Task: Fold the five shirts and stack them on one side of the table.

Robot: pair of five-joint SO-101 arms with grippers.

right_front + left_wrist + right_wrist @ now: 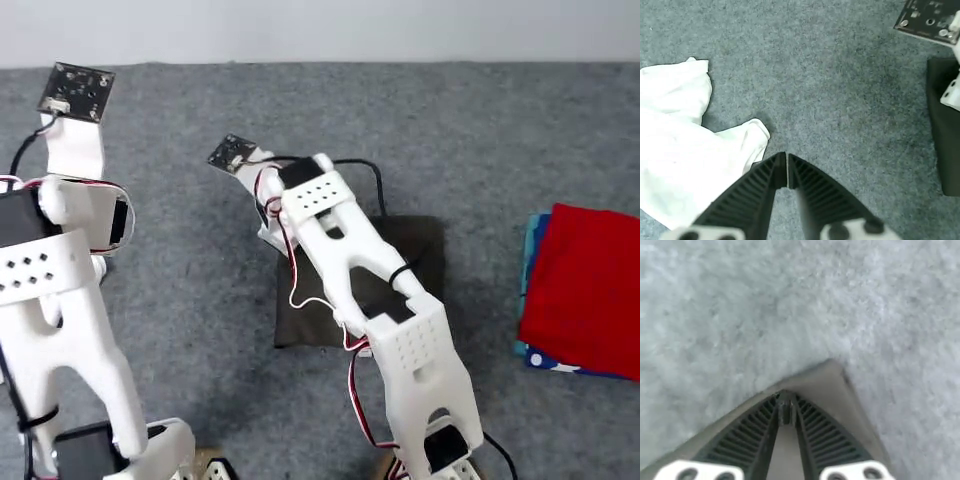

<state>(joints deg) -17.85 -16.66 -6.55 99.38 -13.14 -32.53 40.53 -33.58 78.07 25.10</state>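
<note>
the right pincer (786,407) is pinched shut on a corner of the dark shirt (837,400), probably to carry that edge across for a fold. the shirt lies in the middle of the surface (200,270), partly under that arm. the left pincer (787,167) is closed on nothing, hanging over bare grey just beside the crumpled white shirt (675,150), likely its next job. at the right side a red shirt (585,285) tops blue shirts (532,245), the stack begun.

Grey table cover (180,130) fuzzy, carpet-like; dark shirt (425,240) matt cloth; arm (420,345) smooth white plastic.
</note>
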